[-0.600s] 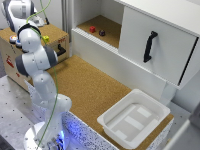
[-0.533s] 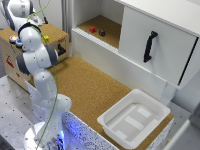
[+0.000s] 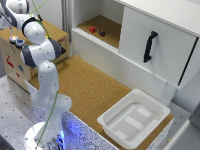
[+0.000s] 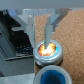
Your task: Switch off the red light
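The white robot arm (image 3: 42, 75) is rising from its base at the exterior view's lower left and is bending back toward a wooden box (image 3: 50, 37) at the far left; the red light (image 3: 13, 38) is sitting on top of this box, just beside the blue button (image 3: 20, 43), and the end of the arm is hanging over them both. In the wrist view the red light (image 4: 47, 50) is glowing orange inside its grey rim; the blue button (image 4: 54, 76) is lying next to it, their rims nearly touching. The gripper (image 4: 36, 26) is pointing down at the light; one finger (image 4: 48, 30) is reaching down to the glowing centre, and it seems to be touching it or almost touching it, though the blur is not letting one be sure; the other finger is showing only as a pale shape to the side, so how far the fingers are apart cannot be told, and nothing is seen held between them.

Further along, an open shelf is holding a small red block (image 3: 92, 29) and a dark round object (image 3: 102, 33) side by side; to its right a white cabinet door is carrying a black handle (image 3: 149, 46); a white tray (image 3: 134, 118) is resting on the cork surface (image 3: 92, 87) at the near right.
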Controlling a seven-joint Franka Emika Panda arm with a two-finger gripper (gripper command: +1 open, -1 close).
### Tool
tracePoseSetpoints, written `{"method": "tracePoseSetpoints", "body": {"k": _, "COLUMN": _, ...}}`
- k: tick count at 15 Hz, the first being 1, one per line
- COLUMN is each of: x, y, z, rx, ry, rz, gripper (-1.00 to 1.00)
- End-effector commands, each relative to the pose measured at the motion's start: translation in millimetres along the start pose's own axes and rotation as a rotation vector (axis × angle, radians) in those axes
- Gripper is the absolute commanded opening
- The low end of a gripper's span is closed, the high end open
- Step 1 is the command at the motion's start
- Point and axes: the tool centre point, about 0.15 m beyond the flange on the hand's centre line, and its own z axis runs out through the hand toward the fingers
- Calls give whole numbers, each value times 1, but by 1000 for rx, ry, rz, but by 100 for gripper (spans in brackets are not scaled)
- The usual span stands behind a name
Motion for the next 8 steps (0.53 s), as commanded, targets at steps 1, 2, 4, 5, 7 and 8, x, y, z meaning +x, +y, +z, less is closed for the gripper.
{"method": "tracePoseSetpoints", "body": {"k": 1, "x": 41, "y": 9, "z": 12, "rx": 10, "ry": -141, "rz": 11, "gripper": -100}}
{"method": "tracePoseSetpoints", "body": {"k": 2, "x": 43, "y": 7, "z": 14, "rx": 15, "ry": -135, "rz": 8, "gripper": -100}}
{"method": "tracePoseSetpoints", "body": {"k": 4, "x": 47, "y": 6, "z": 21, "rx": 36, "ry": -119, "rz": 20, "gripper": -100}}
{"method": "tracePoseSetpoints", "body": {"k": 5, "x": 48, "y": 7, "z": 23, "rx": 39, "ry": -114, "rz": 23, "gripper": -100}}
{"method": "tracePoseSetpoints", "body": {"k": 7, "x": 49, "y": 9, "z": 24, "rx": 30, "ry": -118, "rz": 21, "gripper": -100}}
{"method": "tracePoseSetpoints", "body": {"k": 8, "x": 49, "y": 10, "z": 27, "rx": 34, "ry": -122, "rz": 24, "gripper": -100}}
